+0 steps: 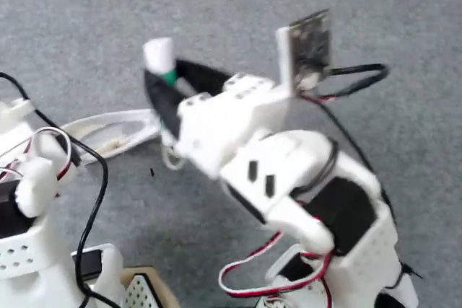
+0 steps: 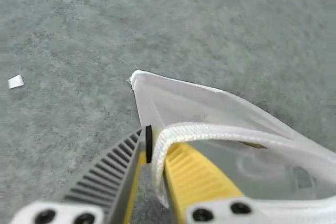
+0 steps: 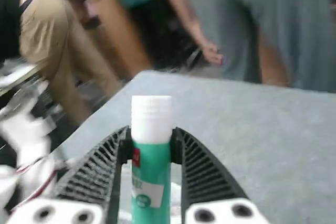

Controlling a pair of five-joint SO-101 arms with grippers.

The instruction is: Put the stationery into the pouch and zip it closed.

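Between right gripper jaws, glue stick, white end protruding

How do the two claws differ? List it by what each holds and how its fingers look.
The left claw pinches the edge of the white pouch; the right claw clamps a green glue stick with a white cap. The left claw's fingers are partly yellow; the right claw's are black. The left claw faces down at the grey table; the right claw faces out across it. Both are shut on something.
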